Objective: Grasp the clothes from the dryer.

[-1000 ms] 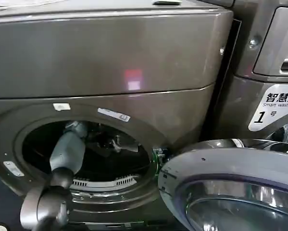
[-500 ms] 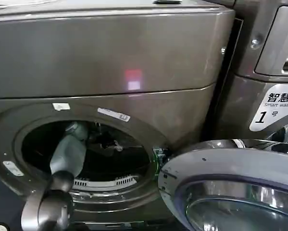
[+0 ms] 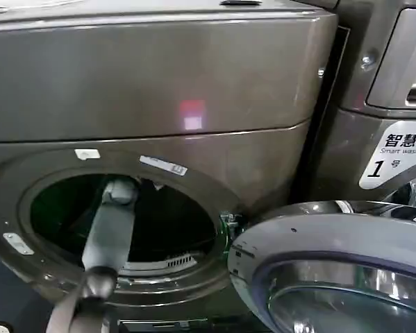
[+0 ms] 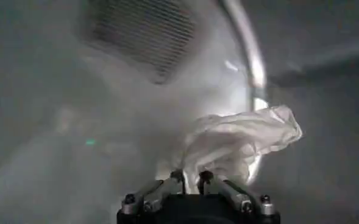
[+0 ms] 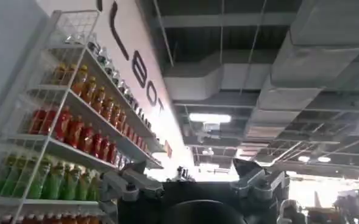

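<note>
I have the left arm [image 3: 110,232] reaching through the round porthole of the dryer [image 3: 152,76], its grey forearm slanting up from the lower rim of the opening into the dark drum. From the wrist camera on that arm, the left gripper [image 4: 191,178] sits inside the drum with its two fingertips drawn close together, and the clothes [image 4: 234,143], a small crumpled bunch of white fabric, rise straight from between those tips; I read this as the fingers pinched shut on the lower edge of the bunch. The fabric hangs against the pale drum wall, just beside the bright curved metal rim [image 4: 249,55] of the drum, and well below the perforated vent grille [image 4: 139,27] set in the wall. In the head view the dryer's open door [image 3: 333,277] swings out to the right of the porthole, its glass bowl facing me, and a second machine with a white sticker marked 1 [image 3: 395,163] stands farther right of the dryer. The right gripper [image 5: 194,182] is away from the dryer, pointed up toward a ceiling with ducts, next to a wire shelf of bottled drinks [image 5: 63,122]; I cannot tell how far its fingers are parted.
</note>
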Controlling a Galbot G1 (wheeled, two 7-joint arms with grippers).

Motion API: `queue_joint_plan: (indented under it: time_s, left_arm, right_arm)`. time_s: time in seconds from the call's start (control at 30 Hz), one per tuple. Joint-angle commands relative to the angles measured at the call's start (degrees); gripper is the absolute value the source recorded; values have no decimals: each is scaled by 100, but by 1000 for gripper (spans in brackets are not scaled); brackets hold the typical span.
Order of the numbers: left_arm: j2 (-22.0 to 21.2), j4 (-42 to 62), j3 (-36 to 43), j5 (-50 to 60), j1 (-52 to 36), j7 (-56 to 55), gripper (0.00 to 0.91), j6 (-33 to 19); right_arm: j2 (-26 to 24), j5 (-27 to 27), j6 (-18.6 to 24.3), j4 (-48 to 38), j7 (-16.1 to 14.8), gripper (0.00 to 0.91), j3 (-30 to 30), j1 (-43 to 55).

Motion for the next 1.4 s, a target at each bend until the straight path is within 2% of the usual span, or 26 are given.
queue_joint_plan:
  time_s: [0.03,0.57,0.6,0.67,0.77,1.4]
  left_arm:
    - [-83,-863,-7,-1317,416,-1336,0,643]
    - [-86,-1095,91,-1283,629,-1185,0,673]
    - [-90,-1111,93,-1281,636,-1172,0,680]
    - [-91,-1141,101,-1271,652,-1161,0,681]
    - [-87,-1222,119,-1251,695,-1135,0,691]
    - [-83,-1260,132,-1228,722,-1065,0,682]
  right_arm:
    - [58,122,155,146,-30,907,23,-154]
    - [86,236,121,219,94,907,157,-288]
    - [100,237,-178,330,148,907,170,-284]
    - [114,324,-473,495,233,907,212,-266]
    - [156,550,-46,467,213,907,138,-297]
    - [195,472,-121,433,265,907,153,-284]
